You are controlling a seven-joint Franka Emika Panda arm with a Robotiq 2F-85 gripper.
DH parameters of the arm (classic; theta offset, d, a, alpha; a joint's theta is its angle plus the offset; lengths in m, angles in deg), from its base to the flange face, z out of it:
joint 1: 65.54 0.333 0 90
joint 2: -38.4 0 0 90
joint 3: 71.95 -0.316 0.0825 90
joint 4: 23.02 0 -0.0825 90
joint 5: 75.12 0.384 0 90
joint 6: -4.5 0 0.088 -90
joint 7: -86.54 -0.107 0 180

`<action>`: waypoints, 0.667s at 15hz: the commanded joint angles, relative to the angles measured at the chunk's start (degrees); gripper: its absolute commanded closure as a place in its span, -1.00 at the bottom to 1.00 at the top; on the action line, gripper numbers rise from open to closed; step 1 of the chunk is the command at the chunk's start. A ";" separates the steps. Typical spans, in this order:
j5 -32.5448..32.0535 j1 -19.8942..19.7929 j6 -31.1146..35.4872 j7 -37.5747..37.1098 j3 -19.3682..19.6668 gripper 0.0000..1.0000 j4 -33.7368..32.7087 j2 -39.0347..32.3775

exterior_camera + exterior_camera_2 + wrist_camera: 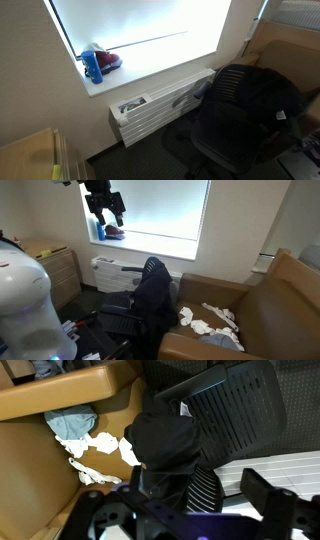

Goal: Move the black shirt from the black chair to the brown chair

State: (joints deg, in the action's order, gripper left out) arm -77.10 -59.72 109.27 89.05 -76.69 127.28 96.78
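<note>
Black shirt (152,295) draped on the black chair (118,312), claw wide and empty.

Hangs limp over the ribbed mesh backrest in both exterior views; from above, in the wrist view, bunches into a dark heap with a small pale tag at its edge. Stands just beside the brown chair (280,295), touching or nearly so (cannot tell which). On that tan seat, crumpled white rags (212,320) and a blue-grey cloth (70,425). High up before the bright window (160,210), the gripper (106,208), spread apart, clasping nothing, well clear of the garment below. In the wrist view, two dark fingers (270,500) at the bottom edge, a broad gap between them, nothing caught there.
</note>
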 commanded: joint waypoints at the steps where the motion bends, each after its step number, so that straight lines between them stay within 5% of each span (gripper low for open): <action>1: -0.09 0.13 -0.16 -0.10 0.07 -1.00 -0.18 -0.09; 3: -0.73 -0.92 2.01 -2.54 -1.42 -1.00 1.60 -0.05; 10: -3.18 -8.97 32.72 -25.83 -11.08 -1.00 10.22 -11.99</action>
State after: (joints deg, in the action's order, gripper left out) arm -77.62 -63.88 131.06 68.93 -83.59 134.17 89.86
